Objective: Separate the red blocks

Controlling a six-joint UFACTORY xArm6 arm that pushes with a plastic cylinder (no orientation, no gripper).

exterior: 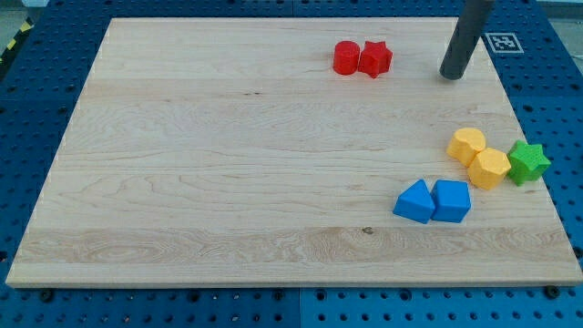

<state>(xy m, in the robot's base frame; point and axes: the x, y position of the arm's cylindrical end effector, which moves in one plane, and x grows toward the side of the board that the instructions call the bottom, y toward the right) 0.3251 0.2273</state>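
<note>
Nearest me, at the view's bottom right of the wooden board, two blue blocks touch, with two yellow blocks and a green star clustered just beyond. Farther up, the red cylinder and red star sit touching, not yet separated. My tip, a bare rod with nothing to open or close, rests to their right, apart, likely placed to push between them.

Tip right of red blocks

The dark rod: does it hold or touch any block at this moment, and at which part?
Nothing is held. My tip stands free on the wooden board, to the view's right of the red cylinder block and red star block, touching neither.
</note>
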